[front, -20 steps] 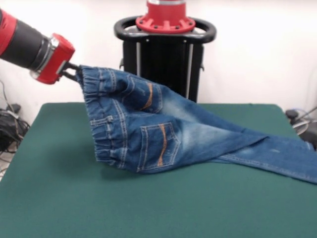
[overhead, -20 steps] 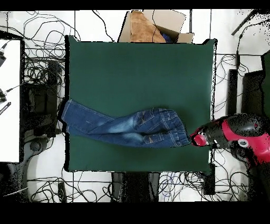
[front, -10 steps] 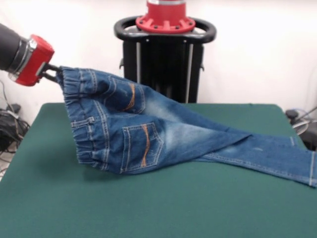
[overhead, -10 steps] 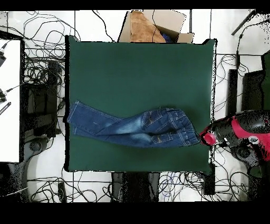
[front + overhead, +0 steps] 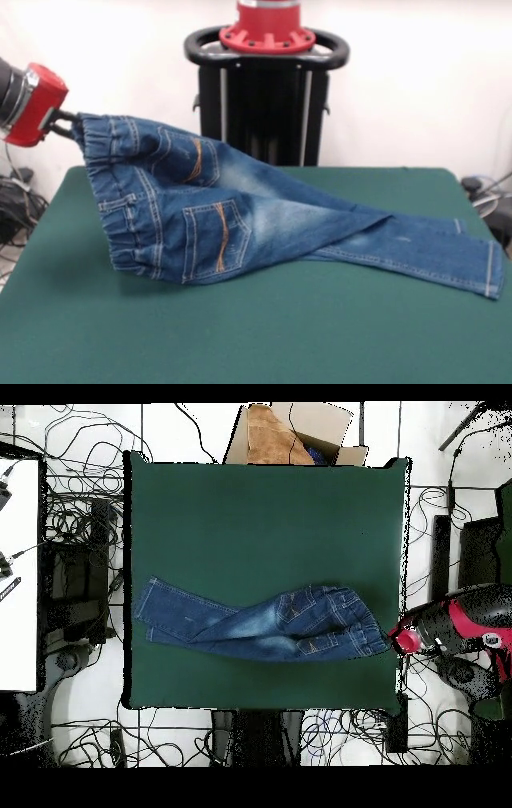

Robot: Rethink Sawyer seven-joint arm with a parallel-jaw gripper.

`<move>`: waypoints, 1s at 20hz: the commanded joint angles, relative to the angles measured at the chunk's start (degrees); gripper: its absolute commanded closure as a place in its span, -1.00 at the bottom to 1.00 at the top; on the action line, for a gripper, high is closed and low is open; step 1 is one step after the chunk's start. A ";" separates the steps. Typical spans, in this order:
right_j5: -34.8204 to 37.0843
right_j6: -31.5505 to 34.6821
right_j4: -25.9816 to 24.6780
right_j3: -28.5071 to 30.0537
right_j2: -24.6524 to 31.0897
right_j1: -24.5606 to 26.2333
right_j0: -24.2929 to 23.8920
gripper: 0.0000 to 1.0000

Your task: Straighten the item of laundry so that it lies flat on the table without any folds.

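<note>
The item of laundry (image 5: pixel 240 216) is a small pair of blue jeans with orange-stitched back pockets. Its gathered waistband is lifted off the table (image 5: pixel 240 336) at the left of the front view, while the legs trail right and lie on the green top. My gripper (image 5: pixel 66 122) is shut on the waistband's upper corner, beyond the table's left edge. In the overhead view the jeans (image 5: pixel 260 622) stretch across the table (image 5: pixel 260 514) from left to right, with the gripper (image 5: pixel 392 639) at the right edge. The two legs overlap and the seat is creased.
An open cardboard box (image 5: pixel 290 434) sits beyond the table's far edge in the overhead view. Cables (image 5: pixel 70 514) cover the floor around the table. A white bench (image 5: pixel 18 574) stands at the left. The robot's black pedestal (image 5: pixel 268 88) rises behind the table.
The gripper has pulled the waistband further left in the front view. The jeans have slid with it, and the leg hems have moved inward from the table's opposite edge.
</note>
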 commanded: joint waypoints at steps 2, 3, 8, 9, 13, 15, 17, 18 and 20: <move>6.05 -7.77 -2.32 -6.02 4.86 2.09 -0.58 1.00; 5.95 -7.64 -2.14 -5.70 4.91 2.11 -0.74 1.00; 5.89 -7.72 -2.41 -6.21 5.01 2.60 -0.60 1.00; 5.88 -7.88 -2.52 -6.41 5.04 2.78 -0.57 1.00; 7.15 -8.02 -2.96 -8.10 5.06 3.23 -0.29 1.00; 7.67 -8.41 -3.18 -8.95 5.12 3.79 -0.23 1.00; 7.61 -8.66 -3.35 -9.41 5.10 4.26 -0.25 1.00; 7.58 -8.78 -3.43 -9.64 5.08 4.49 -0.27 1.00; 7.76 -9.17 -3.68 -10.26 5.08 5.03 -0.25 1.00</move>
